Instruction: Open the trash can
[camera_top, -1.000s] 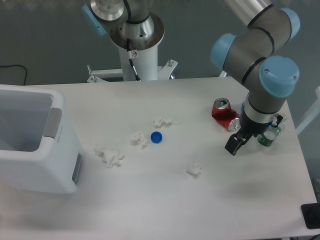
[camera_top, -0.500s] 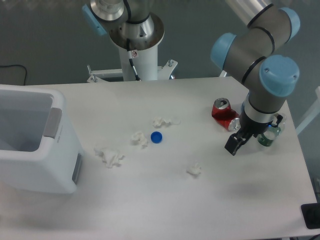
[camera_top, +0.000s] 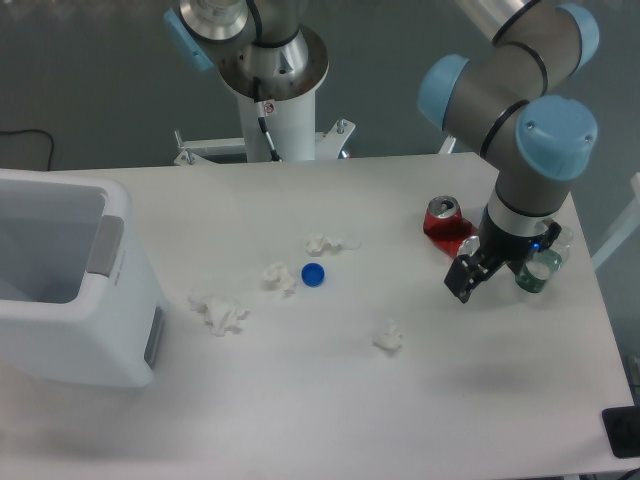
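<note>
The bin (camera_top: 70, 285) is sitting at the left edge of the desk (camera_top: 330, 400), its long side running front to back, and its top is looking open already. The gripper (camera_top: 462, 282) is hanging near the right edge, far across from it. The jaws are open. Paper bits (camera_top: 218, 312) are lying between.

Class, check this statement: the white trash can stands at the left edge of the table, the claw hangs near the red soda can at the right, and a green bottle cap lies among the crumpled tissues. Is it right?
Not quite. The bottle cap is blue, not green, as the camera view shows. The rest holds: the trash can stands at the table's left edge, the claw hangs near the red soda can at the right, and the cap lies among the crumpled tissues.
</note>
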